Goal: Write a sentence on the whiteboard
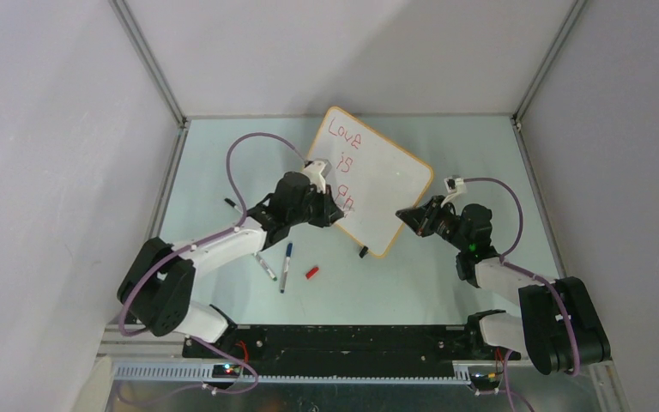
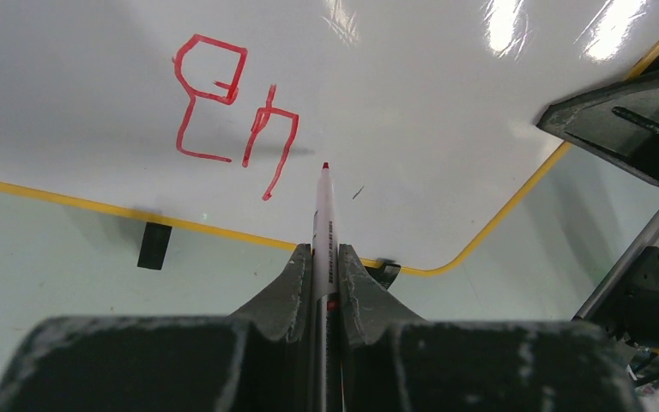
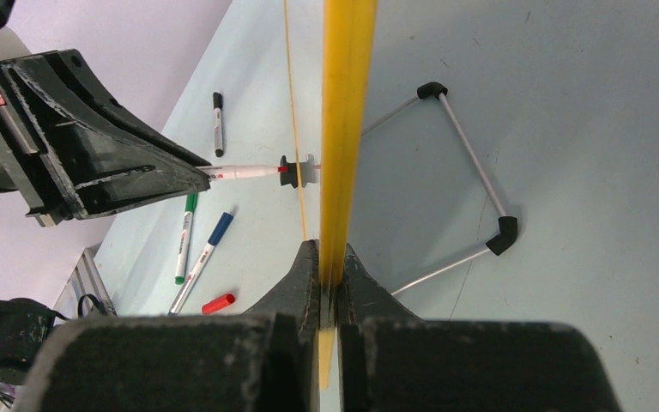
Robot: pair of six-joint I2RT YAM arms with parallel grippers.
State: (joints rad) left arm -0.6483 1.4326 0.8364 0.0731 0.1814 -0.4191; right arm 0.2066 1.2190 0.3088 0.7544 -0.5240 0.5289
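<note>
Top external: whiteboard [image 1: 390,184] is seen tilted mid-table. The sentence [image 1: 341,146] is read "Love", "is"; the third line is partly hidden by the left gripper [image 1: 335,210]. Left wrist: "En" is seen, marker [image 2: 321,215] clamped, tip contact indiscernible. Right gripper [image 3: 330,257] is pinched on the whiteboard edge.

You see whiteboard [image 1: 390,193]: white, orange-tan frame, rounded corners, stood up askew, mid-tabletop [image 1: 223,163] toward far edge. Sentence [image 1: 341,163]: red marker, "Love", "is", "En", three lines, unfinished.

Left arm [image 1: 223,247], right arm [image 1: 502,276]: white links, black joints, looping purple cables [image 1: 253,140]; claw fingers [image 2: 287,287] matte black, wedge-shaped.
</note>
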